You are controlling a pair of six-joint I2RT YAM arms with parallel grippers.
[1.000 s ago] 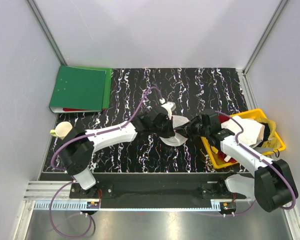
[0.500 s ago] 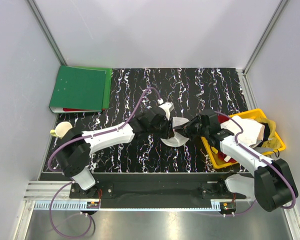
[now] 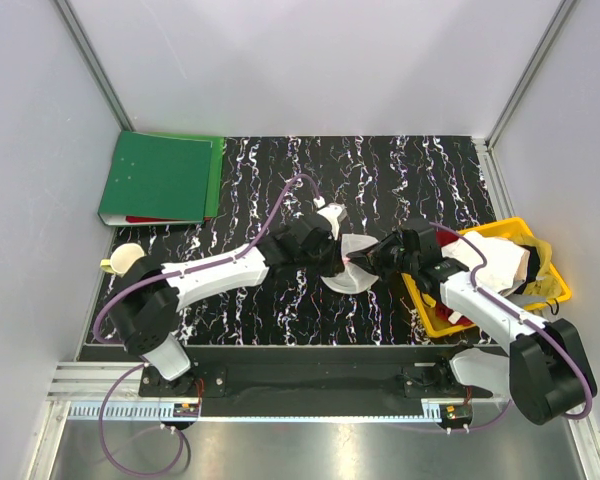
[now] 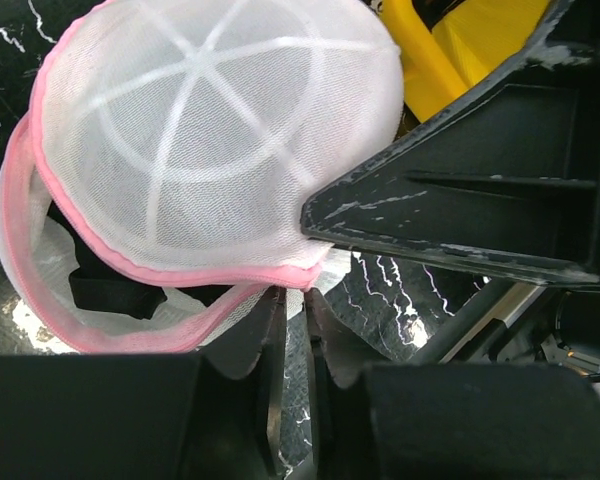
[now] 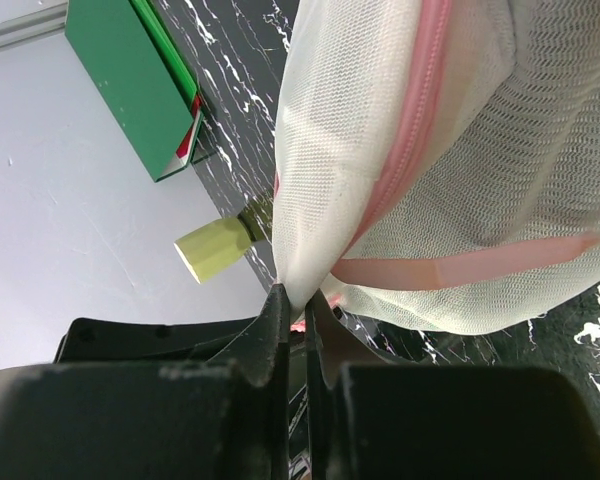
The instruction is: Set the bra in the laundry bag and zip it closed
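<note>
The laundry bag (image 3: 352, 278), white mesh with pink rims, lies mid-table between both arms. In the left wrist view its spoked round lid (image 4: 210, 140) stands partly open, and the black bra (image 4: 105, 292) shows inside under the pink rim. My left gripper (image 4: 295, 292) is shut on the pink rim at the lid's edge; in the top view it (image 3: 333, 262) is at the bag's left side. My right gripper (image 5: 292, 293) is shut on a fold of the bag's mesh (image 5: 380, 120) beside the pink zipper (image 5: 410, 150); in the top view it (image 3: 374, 262) is at the bag's right side.
A yellow basket (image 3: 500, 236) with white and red clothes stands at the right edge, close behind my right arm. A green binder (image 3: 160, 178) lies at the back left. A pale yellow-green object (image 3: 127, 259) sits at the left edge.
The left gripper has shifted slightly to the left with the bag's rim, and a little more white mesh shows. The right arm has barely moved.
</note>
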